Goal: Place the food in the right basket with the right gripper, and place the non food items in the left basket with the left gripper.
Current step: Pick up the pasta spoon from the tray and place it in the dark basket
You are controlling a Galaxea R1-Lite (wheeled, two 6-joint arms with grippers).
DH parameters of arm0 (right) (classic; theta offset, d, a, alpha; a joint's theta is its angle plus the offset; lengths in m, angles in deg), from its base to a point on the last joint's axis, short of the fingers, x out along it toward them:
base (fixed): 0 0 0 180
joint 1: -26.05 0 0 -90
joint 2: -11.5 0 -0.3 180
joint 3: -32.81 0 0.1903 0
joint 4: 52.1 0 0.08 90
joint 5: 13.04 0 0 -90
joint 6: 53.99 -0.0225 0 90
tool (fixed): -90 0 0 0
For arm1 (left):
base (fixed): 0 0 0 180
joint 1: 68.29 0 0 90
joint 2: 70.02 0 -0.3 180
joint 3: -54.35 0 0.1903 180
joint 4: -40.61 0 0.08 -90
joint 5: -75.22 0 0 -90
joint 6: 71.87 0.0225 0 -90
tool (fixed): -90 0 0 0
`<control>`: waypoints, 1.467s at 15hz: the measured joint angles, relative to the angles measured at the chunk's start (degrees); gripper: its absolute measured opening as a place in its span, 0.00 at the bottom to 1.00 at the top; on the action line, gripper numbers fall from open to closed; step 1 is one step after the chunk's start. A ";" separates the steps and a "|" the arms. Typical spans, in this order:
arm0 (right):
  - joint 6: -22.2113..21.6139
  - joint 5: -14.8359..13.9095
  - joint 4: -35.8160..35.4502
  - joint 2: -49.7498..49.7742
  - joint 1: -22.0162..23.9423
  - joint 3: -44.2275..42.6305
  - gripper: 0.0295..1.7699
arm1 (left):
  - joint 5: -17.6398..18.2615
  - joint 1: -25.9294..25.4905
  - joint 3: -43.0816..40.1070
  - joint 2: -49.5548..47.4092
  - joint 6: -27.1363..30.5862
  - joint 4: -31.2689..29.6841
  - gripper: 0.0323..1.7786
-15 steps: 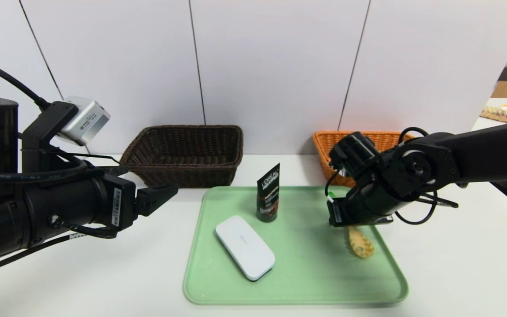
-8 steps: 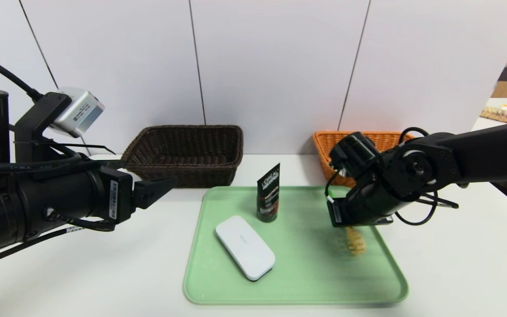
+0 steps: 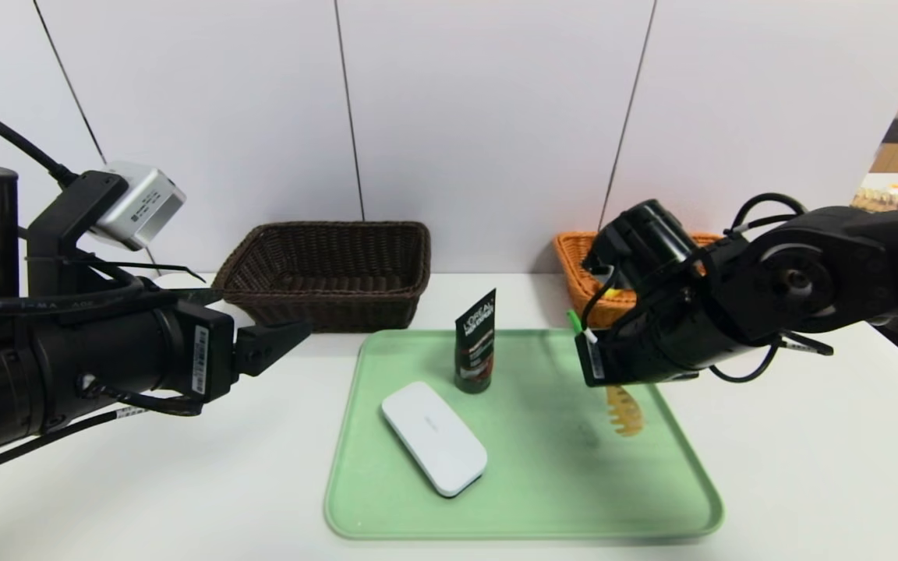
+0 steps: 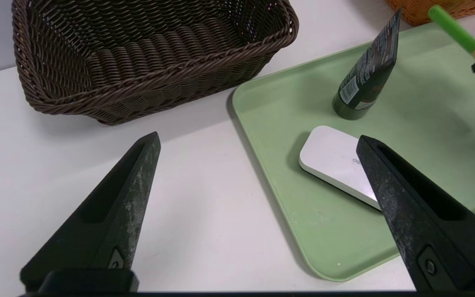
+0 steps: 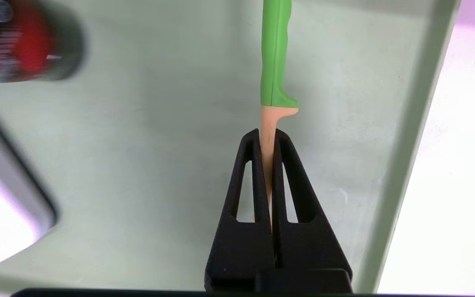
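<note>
Green-handled yellow pasta spoon, now lifted

White desk carrying two baskets and one tray.

The desk has a plain white top and stands against a pale panelled wall. On its far side the dark brown basket sits to the left and the orange basket to the right, well apart from each other. In front of them, between the two, a light green tray lies flat on the desk, its far left corner near the brown basket. The tray has rounded corners and a low raised rim. Both baskets rest directly on the desk, close to the wall.
</note>
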 joint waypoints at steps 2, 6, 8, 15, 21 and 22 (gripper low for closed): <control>-0.01 0.00 0.00 2.91 -2.46 -3.55 0.03 | 0.00 0.00 -0.33 -0.05 0.02 0.00 0.95; 0.13 -0.61 -0.02 6.00 -4.61 -14.80 0.03 | 0.00 0.00 -0.88 -0.13 0.00 -0.02 0.95; -0.06 -0.60 -0.44 6.17 -5.38 -21.80 0.03 | 0.02 0.00 -1.27 -0.16 0.00 0.00 0.95; -0.98 -1.32 -30.95 -5.10 -8.44 -30.39 0.03 | -1.73 0.00 -1.93 -0.27 0.18 0.11 0.95; 1.10 -3.58 -53.30 -20.26 -9.84 -35.41 0.03 | -2.05 -0.09 -2.58 -0.16 0.00 -0.21 0.95; 2.62 -3.41 -54.60 -21.83 -9.90 -35.55 0.03 | -2.10 -0.26 -2.65 -0.05 0.02 -0.32 0.95</control>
